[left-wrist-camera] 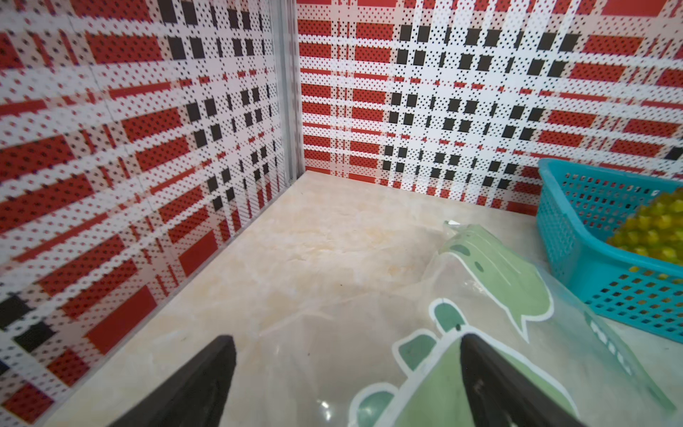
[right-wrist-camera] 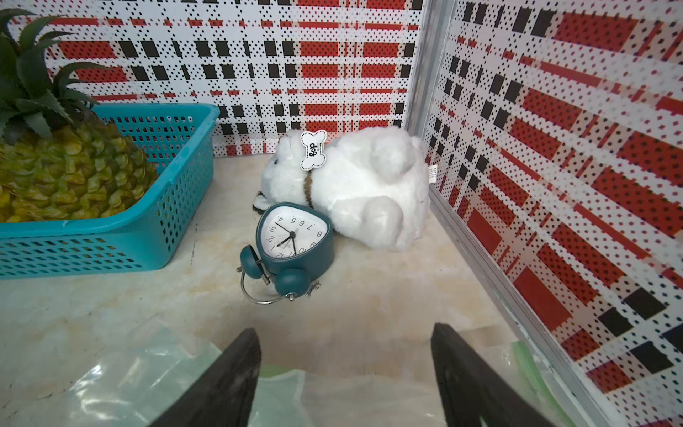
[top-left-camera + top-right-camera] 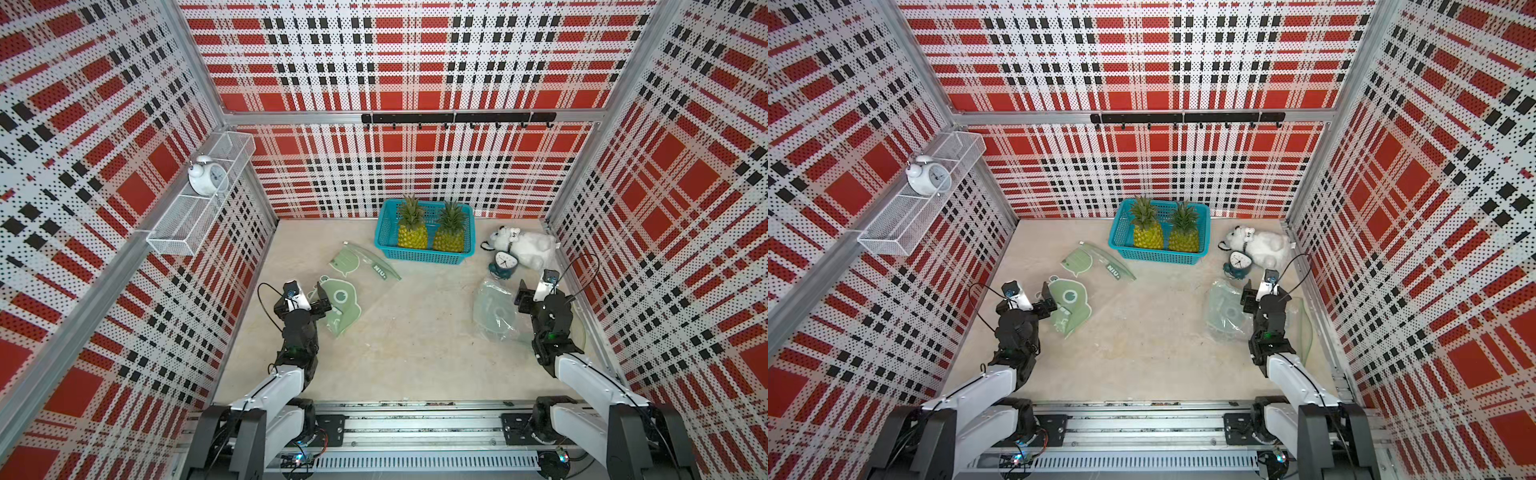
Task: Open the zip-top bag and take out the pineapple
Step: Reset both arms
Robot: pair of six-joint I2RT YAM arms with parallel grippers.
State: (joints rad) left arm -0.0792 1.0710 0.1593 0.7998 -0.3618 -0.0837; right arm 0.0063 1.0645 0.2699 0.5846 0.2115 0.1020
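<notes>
Two pineapples [image 3: 412, 235] [image 3: 449, 237] stand upright in a teal basket [image 3: 419, 254] at the back. A flat zip-top bag with a green print [image 3: 343, 305] lies at the left. My left gripper [image 3: 311, 293] hangs over its near-left part, open, with nothing between the fingers [image 1: 345, 340]. One finger [image 1: 480, 369] is over the print. A crumpled clear bag [image 3: 494, 309] lies at the right. My right gripper [image 3: 532, 286] is open over that bag's middle. Neither bag shows a pineapple inside.
The zip end of the left bag [image 3: 361, 262] lies flat near the basket. A teal alarm clock [image 2: 292, 236] and a white plush dog [image 2: 369, 185] lie in the back right corner. The right bag's green strip rests by the right wall, under my right arm.
</notes>
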